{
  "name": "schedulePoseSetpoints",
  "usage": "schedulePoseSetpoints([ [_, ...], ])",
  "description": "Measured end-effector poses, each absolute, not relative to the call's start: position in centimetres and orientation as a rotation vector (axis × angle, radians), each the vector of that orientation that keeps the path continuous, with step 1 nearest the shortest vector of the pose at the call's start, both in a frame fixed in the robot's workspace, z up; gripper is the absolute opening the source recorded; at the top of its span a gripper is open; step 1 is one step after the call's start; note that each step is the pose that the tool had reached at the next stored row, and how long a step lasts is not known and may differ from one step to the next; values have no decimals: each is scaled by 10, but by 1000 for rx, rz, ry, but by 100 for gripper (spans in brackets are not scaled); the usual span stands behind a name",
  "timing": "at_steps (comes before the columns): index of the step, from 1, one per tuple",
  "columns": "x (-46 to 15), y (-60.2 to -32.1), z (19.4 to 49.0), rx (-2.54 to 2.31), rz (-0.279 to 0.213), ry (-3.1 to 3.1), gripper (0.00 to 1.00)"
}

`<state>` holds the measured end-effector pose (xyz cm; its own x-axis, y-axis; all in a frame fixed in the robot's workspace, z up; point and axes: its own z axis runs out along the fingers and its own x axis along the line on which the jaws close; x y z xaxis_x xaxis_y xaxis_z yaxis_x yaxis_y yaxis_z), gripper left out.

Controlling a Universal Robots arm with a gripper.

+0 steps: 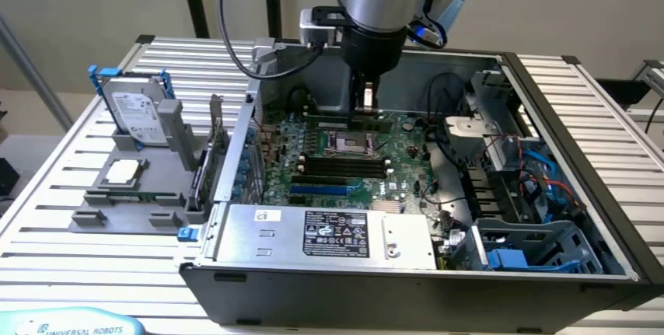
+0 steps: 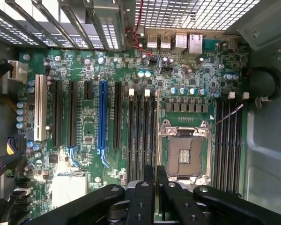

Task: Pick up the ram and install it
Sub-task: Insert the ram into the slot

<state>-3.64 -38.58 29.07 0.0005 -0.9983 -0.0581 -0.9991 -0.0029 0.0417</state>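
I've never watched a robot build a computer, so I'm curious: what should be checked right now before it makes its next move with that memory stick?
1. Stick held: the gripper is shut on the memory stick, above the open computer case. Ok.
2. Stick level: it looks level in the exterior view. Ok.
3. Slots free: the black memory slots beside the processor socket look empty. Ok.
4. Direction: the stick's thin edge runs parallel to those slots in the wrist view. Ok.
5. Exactly over one slot: cannot tell.
6. Slot end clips open: cannot tell.
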Motion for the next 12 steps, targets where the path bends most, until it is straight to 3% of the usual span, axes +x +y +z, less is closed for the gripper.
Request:
schedulePoseSetpoints([
  [12, -36, -393, 269, -2213, 107, 2209, 14],
])
